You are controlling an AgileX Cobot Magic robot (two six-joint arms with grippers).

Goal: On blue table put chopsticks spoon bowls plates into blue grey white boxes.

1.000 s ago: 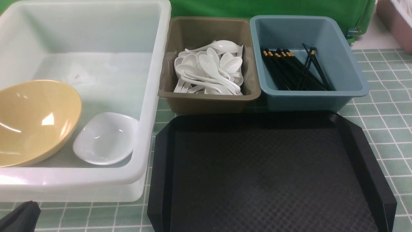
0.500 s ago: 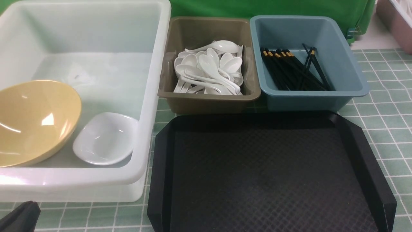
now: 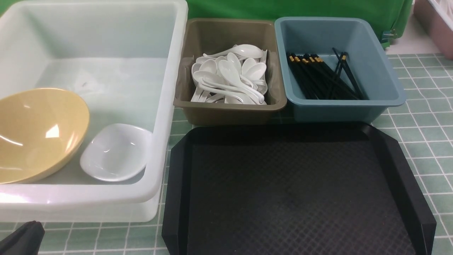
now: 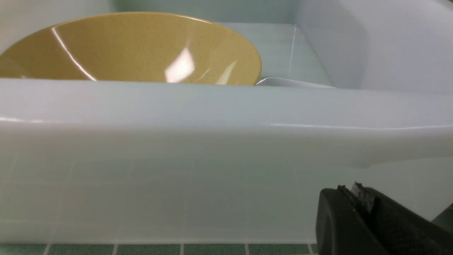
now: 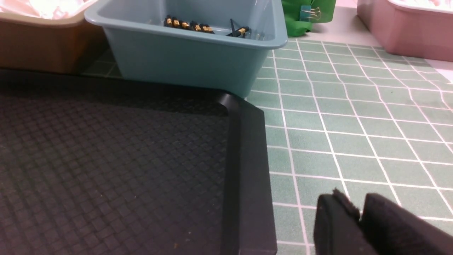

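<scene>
- Our left tool [image 4: 357, 212] hovers above the worktop [image 3: 417, 141], its jaws pressed together on nothing, just outside the near wall of the white tub [image 3: 170, 106].
- Beyond that wall, straight ahead of the left tool, the yellow bowl [image 3: 39, 134] leans tilted in the tub with the small white dish [image 3: 115, 152] touching its side. We judge the tub serves the large crockery.
- Our right tool [image 5: 361, 219] hovers over bare worktop, off the right edge of the black tray [image 3: 293, 191]. Its jaws look nearly together and grip nothing; we cannot tell their exact state.
- Ahead of the right tool stands the blue bin [image 3: 336, 67] holding the chopsticks [image 3: 322, 78] in a loose bundle. The grey bin [image 3: 230, 67] beside it holds a heap of white spoons [image 3: 230, 78].
- The tray carries nothing, so we judge the sorting finished and both tools parked clear.
</scene>
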